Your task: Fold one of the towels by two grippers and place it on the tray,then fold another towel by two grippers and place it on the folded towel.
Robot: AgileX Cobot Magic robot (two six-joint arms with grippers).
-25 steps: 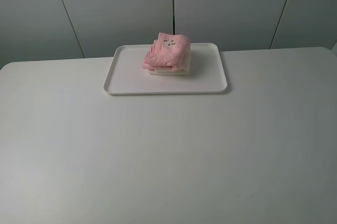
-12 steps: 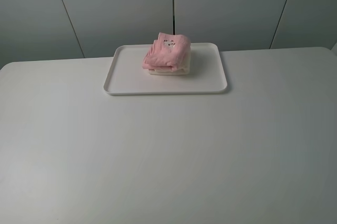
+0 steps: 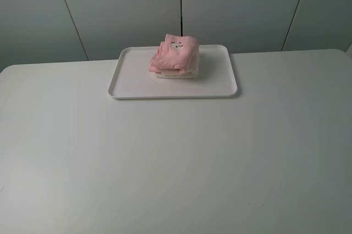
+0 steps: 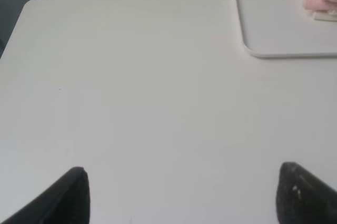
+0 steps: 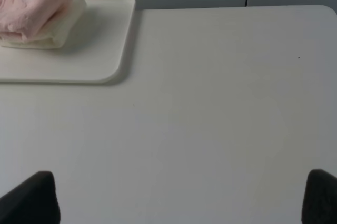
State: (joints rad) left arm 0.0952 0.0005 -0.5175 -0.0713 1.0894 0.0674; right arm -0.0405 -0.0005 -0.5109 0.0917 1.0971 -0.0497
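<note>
Nothing moved since the earlier frames: same stack, same tray, same spot.

Nearest, left gripper [image 4: 181,195]: spread wide, holding nothing, hanging over bare table [image 3: 176,157] well short of the tray. Right gripper [image 5: 181,197]: likewise wide open, empty, over bare table on the other side. Neither visible in the high view, so both pulled back toward the near edge.

Farther off, tray [image 3: 132,77] toward the far side of the table, flat, rim intact. On it, cream towel [image 3: 175,74] folded at the bottom, only a thin edge showing. Pink towel [image 3: 173,54] folded on top, small printed face upward, sitting slightly askew and overhanging the cream one toward the left of the high view. Whole stack set toward the tray's far edge rather than its middle.

Looks finished: both towels folded and stacked as asked.

Risks from here, as judgement only:
- Loose, puffy folds in the pink towel; could spring open or slump off the overhanging side if jostled.
- Any further reach toward the tray could catch a fold with open jaws and drag the stack apart.
- Bumping the tray rim could slide it and topple the pile.

Safest to stay clear and leave the stack alone.
</note>
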